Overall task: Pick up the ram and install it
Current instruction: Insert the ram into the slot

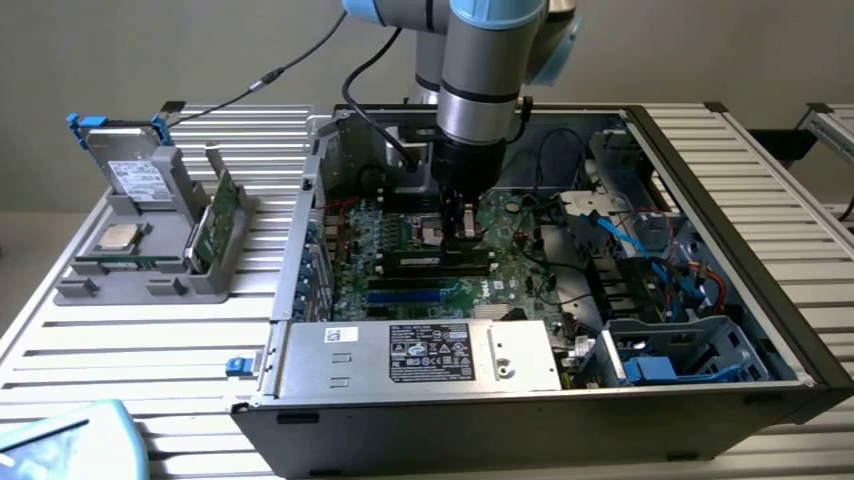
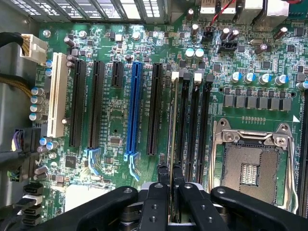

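The exterior camera stands back, looking down into the open black metal computer case (image 1: 534, 435). My wrist camera points past my fingers (image 2: 162, 190), close over the green motherboard (image 2: 115, 110) both views share.

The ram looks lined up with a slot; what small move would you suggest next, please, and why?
Probably a gentle straight push down: the gripper is shut on the ram, which stands edge-on, parallel to the free memory slots beside the processor socket.
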### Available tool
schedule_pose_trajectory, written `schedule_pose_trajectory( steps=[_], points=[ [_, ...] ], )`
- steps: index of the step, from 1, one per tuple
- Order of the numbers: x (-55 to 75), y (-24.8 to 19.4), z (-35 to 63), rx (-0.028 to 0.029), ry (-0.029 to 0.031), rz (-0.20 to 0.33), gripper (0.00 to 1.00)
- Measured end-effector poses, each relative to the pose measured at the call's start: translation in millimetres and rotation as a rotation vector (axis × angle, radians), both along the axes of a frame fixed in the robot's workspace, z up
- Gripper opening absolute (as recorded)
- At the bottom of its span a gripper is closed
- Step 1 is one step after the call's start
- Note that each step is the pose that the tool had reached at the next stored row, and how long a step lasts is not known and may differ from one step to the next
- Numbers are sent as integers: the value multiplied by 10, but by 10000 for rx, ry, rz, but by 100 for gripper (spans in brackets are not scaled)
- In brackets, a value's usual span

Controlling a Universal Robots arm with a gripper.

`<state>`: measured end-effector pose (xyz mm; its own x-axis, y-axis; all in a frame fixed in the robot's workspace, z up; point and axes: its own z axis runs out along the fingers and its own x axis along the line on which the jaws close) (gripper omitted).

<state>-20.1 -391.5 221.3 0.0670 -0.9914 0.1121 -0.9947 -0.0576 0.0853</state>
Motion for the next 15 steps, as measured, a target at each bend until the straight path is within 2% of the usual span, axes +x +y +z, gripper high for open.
schedule_pose_trajectory(
  steps=[15],
  points=[
    [9, 1, -5, 1, 17, -31, 14]
  ],
)
